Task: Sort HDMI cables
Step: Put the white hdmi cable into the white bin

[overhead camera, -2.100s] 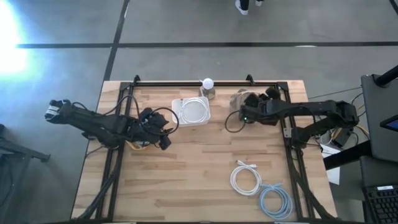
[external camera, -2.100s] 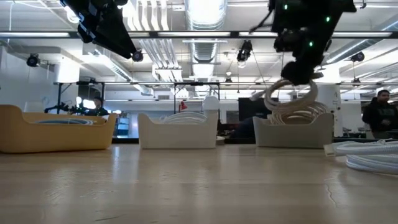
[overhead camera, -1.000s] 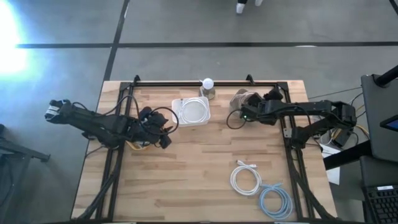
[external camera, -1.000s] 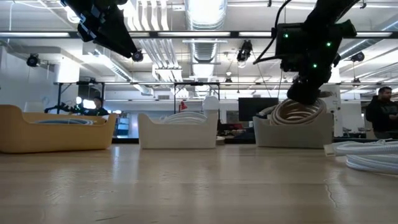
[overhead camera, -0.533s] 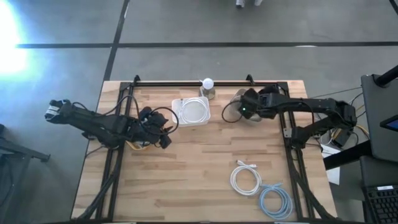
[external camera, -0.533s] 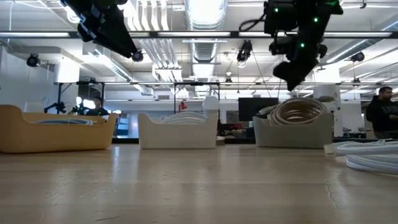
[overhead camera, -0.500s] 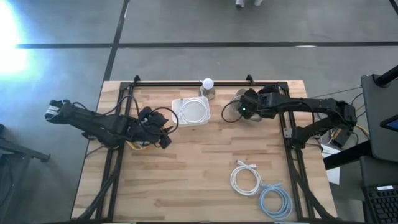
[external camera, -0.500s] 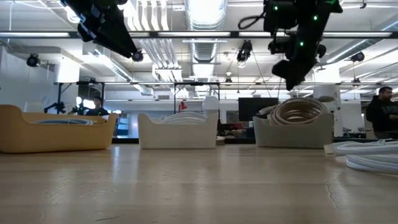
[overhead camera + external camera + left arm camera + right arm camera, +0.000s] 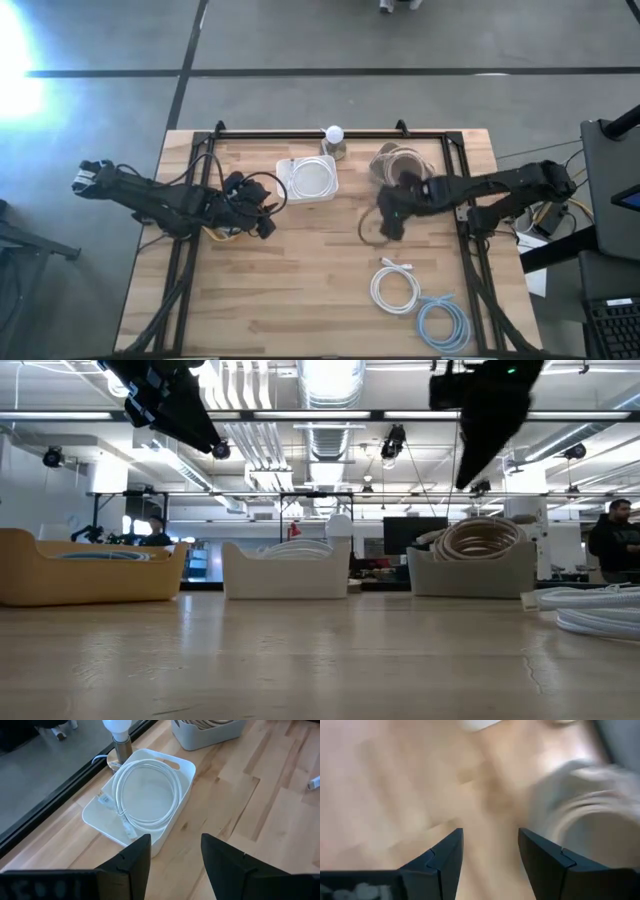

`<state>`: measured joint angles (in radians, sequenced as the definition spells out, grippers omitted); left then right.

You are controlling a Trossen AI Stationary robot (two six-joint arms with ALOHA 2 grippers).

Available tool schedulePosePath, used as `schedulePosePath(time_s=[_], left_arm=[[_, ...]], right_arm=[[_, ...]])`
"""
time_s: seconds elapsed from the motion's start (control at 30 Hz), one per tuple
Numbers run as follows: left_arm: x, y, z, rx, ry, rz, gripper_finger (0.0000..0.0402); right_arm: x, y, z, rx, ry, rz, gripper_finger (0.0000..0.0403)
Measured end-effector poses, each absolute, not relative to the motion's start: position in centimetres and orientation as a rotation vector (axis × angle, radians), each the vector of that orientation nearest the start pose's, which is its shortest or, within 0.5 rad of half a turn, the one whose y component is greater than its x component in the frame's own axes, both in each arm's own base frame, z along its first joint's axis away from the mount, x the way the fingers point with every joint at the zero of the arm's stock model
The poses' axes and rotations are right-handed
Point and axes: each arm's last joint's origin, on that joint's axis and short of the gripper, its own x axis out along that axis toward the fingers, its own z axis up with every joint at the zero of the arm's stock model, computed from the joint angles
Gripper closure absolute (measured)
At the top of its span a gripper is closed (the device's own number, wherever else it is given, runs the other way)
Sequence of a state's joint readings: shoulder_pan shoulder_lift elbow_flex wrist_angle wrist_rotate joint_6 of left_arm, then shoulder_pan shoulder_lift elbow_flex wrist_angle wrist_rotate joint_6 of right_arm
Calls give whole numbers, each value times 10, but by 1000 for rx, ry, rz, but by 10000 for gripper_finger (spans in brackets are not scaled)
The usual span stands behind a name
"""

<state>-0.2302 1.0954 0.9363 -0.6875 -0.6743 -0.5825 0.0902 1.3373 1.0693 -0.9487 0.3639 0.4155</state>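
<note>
Beige HDMI cable coils (image 9: 394, 160) heaped in grey bin (image 9: 470, 574) at counter's (image 9: 300, 280) far edge; white coil (image 9: 146, 792) in white bin (image 9: 186, 770); white coil (image 9: 395, 288) and blue coil (image 9: 442, 324) loose near front-right corner; right hand (image 9: 390, 222) fingers apart, empty — above bare counter near grey bin; left hand (image 9: 172, 857) fingers spread, empty — facing white bin.

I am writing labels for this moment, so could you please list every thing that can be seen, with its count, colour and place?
Table: one, light wood.
White bin: one, far middle, holding a white coiled cable.
Grey bin: one, far right, holding beige coiled cables.
Yellow bin: one, at the left in the low view, a light blue cable showing inside.
Loose white cable: one, near right of the table.
Loose light blue cable: one, beside the white one, nearer the corner.
Light bulb: one, white, far edge.
Person: one, dark clothes, background right.
Left gripper: open, empty, left side.
Right gripper: open, empty, near the grey bin.
</note>
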Motion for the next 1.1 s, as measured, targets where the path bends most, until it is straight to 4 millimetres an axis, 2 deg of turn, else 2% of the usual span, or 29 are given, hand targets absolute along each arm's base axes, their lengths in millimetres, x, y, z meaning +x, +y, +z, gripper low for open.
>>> schedulePosePath(time_s=[0.3, 0.47, 0.63, 0.83, 1.1], left_arm=[[210, -31, 292, -180, 601, 615, 223], [211, -31, 293, -189, 586, 612, 223], [211, -31, 293, -189, 585, 611, 223], [211, -31, 293, -189, 586, 611, 223], [211, -31, 292, -188, 587, 612, 223]], right_arm=[[226, 66, 232, 210, 1222, -271, 216], [220, 86, 215, 338, 1242, -180, 216], [212, 103, 198, 391, 1226, -108, 216], [198, 111, 177, 444, 1266, -119, 216], [186, 107, 152, 446, 1268, -132, 226]])
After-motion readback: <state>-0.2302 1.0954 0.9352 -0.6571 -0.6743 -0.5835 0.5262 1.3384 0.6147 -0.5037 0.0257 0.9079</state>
